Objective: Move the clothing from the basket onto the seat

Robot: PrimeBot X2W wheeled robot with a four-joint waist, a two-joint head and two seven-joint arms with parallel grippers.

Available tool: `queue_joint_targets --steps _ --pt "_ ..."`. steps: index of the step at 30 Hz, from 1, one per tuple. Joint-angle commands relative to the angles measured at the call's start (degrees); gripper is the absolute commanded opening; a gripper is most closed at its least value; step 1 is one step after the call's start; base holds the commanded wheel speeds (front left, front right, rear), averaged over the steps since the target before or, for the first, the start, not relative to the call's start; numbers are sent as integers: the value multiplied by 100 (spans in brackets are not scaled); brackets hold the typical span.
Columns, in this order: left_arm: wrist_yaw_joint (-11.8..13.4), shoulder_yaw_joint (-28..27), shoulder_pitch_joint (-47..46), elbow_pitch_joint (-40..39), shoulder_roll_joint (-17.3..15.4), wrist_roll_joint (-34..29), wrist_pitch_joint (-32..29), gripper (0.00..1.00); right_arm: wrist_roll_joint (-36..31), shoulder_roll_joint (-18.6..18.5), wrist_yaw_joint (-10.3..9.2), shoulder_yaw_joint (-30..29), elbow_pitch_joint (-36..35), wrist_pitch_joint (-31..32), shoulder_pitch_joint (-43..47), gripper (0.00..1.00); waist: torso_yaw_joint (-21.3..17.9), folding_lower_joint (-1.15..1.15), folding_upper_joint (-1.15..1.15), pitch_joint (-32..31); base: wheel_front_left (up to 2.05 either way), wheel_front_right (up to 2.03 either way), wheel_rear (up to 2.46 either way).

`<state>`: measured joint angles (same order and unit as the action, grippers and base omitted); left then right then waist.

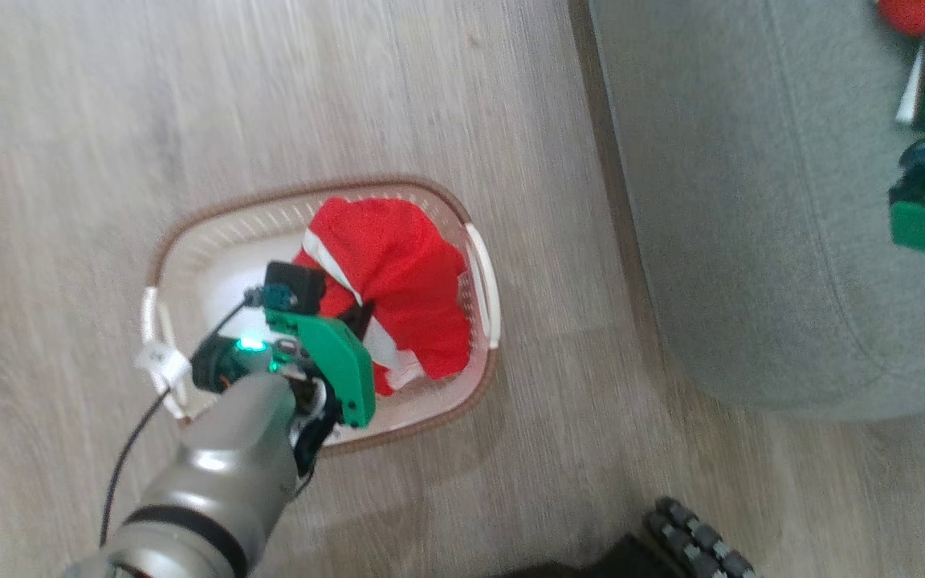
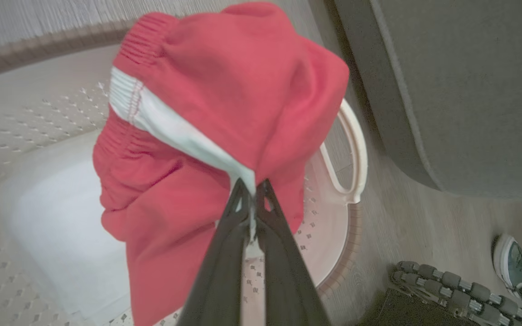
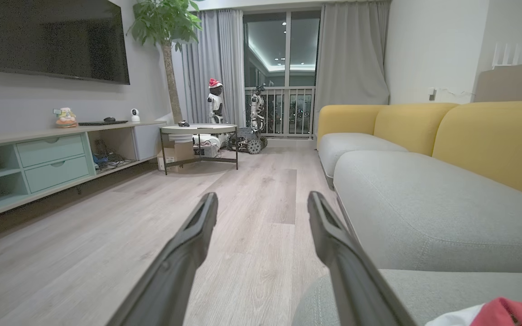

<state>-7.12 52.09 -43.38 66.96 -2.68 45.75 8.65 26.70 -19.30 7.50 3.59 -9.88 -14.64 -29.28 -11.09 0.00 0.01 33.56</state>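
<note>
My left gripper point(image 2: 252, 188) is shut on the red shorts point(image 2: 224, 104), pinching them at the white side stripe point(image 2: 175, 131). The shorts hang bunched just above the inside of the cream perforated basket point(image 1: 213, 257), which stands on the floor. The grey-green seat point(image 1: 751, 201) lies to the right of the basket. My right gripper point(image 3: 263, 203) is open and holds nothing, over the seat's front edge. A second red garment with white trim point(image 3: 505, 312) lies on the seat point(image 3: 424, 203) beside it, also visible as a red patch point(image 1: 904, 12) in the head view.
The basket's white handle point(image 2: 351, 149) is on the side toward the seat. My wheeled base point(image 1: 695, 538) is close in front of the basket. A person's shoe point(image 2: 514, 267) rests on the floor near the seat. A round side table point(image 3: 197, 131) and TV cabinet point(image 3: 52, 158) stand far off.
</note>
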Motion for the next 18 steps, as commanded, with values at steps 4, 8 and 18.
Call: queue_joint_targets --steps 4,8,18 --pt "-35 70 296 -188 -21 149 296 0 -20 9 -1 28 -9 -36 508 100 358 0 -1 -924 0 0 0" --pt "-35 138 426 -368 -57 267 486 0 -43 55 -1 99 143 -36 860 100 492 0 -1 -1383 0 0 0" --pt "-9 -205 480 -1466 -533 201 631 0 -111 289 -1 322 398 -36 1628 100 786 0 -1 -2455 0 0 0"
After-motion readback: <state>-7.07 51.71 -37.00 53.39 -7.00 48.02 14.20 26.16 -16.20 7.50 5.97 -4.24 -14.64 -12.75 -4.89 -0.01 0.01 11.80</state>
